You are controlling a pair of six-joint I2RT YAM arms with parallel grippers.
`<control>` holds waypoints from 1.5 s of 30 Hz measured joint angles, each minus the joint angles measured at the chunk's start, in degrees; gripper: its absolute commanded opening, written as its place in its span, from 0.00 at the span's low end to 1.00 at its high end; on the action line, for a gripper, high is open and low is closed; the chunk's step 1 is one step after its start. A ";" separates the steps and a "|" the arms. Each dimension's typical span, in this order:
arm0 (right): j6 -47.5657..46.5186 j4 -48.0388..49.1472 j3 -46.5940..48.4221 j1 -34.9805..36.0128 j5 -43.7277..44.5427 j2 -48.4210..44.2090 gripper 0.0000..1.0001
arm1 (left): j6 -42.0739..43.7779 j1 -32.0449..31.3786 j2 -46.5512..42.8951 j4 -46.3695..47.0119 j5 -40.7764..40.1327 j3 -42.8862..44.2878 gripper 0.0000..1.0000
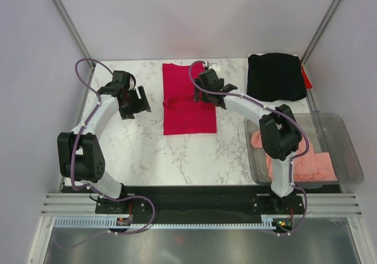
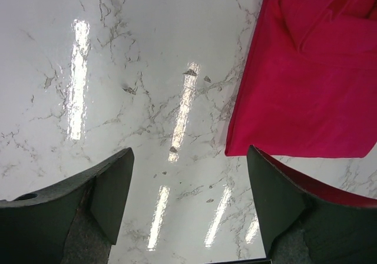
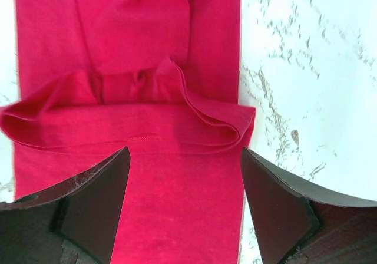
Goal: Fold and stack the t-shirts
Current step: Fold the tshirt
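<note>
**A fold at risk**

The crimson t-shirt (image 1: 188,102) lies mid-way across the table (image 1: 147,152), a bunched fold across it. The right gripper (image 3: 184,155) hovers over that fold, jaws apart, empty. The left gripper (image 2: 188,155) gapes empty beside the shirt's edge. Pinching one layer only could drag the fold askew.

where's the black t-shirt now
In the top view, the folded black cloth t-shirt lies at the far right, beyond the clear plastic bin.

The crimson t-shirt (image 1: 187,108) is laid centrally, folded narrow; the black t-shirt (image 1: 275,75) is folded far right; the salmon-pink t-shirt (image 1: 312,164) is bunched in a bin (image 1: 351,152).
</note>
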 measured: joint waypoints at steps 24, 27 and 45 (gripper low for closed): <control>1.81 0.94 3.19 -0.26 -3.96 10.45 0.82 | 0.00 0.00 0.00 0.15 0.74 -0.42 0.84; 1.77 0.74 4.22 -0.26 -4.00 10.82 0.82 | 0.00 0.00 0.00 0.15 0.74 -0.42 0.84; -4.81 0.09 -1.90 -2.99 5.27 -1.73 0.73 | -0.07 -4.50 3.39 1.20 0.44 2.29 0.71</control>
